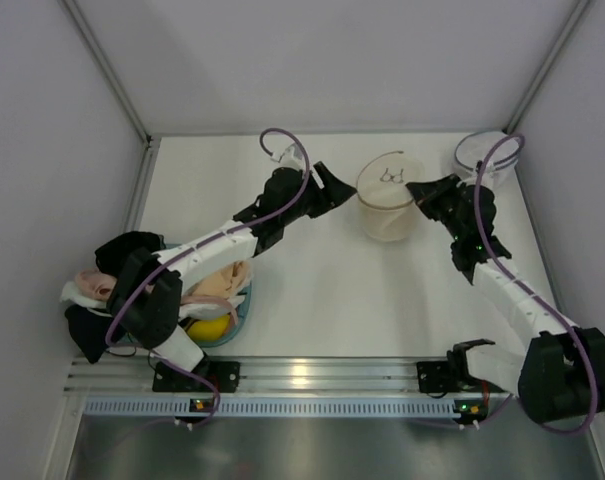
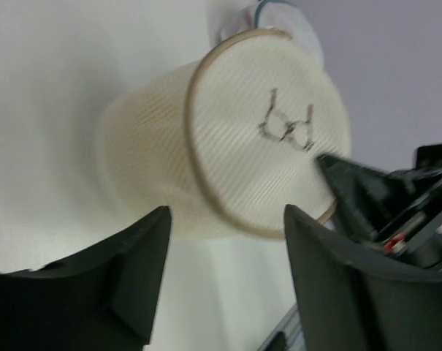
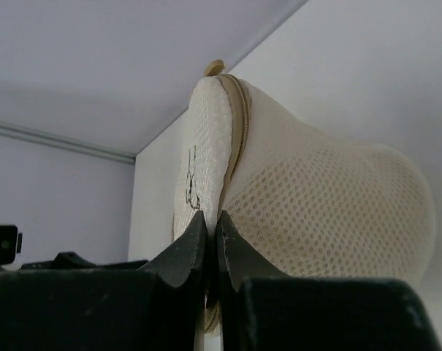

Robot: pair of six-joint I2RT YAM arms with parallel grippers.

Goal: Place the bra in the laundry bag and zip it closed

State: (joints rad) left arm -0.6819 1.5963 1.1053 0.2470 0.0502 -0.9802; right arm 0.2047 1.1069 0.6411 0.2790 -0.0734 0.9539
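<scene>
The laundry bag (image 1: 387, 212), round white mesh with a tan zip rim, stands bulging at the back middle of the table. Its lid (image 2: 268, 139) carries a small dark mark. My right gripper (image 1: 416, 188) is at the bag's right edge. In the right wrist view this gripper (image 3: 212, 216) is shut on the tan rim (image 3: 239, 124) between lid and body. My left gripper (image 1: 342, 190) hangs just left of the bag. In its wrist view it (image 2: 228, 213) is open, apart from the bag, holding nothing. A yellow piece of fabric (image 1: 208, 328) lies in the basket at left; I cannot tell whether it is the bra.
A blue-rimmed basket (image 1: 244, 312) of peach and pink garments sits at the front left under the left arm. A second round bag with a blue rim (image 1: 479, 152) lies in the back right corner. Walls close in the table on three sides, and a metal rail (image 1: 312, 375) runs along the front.
</scene>
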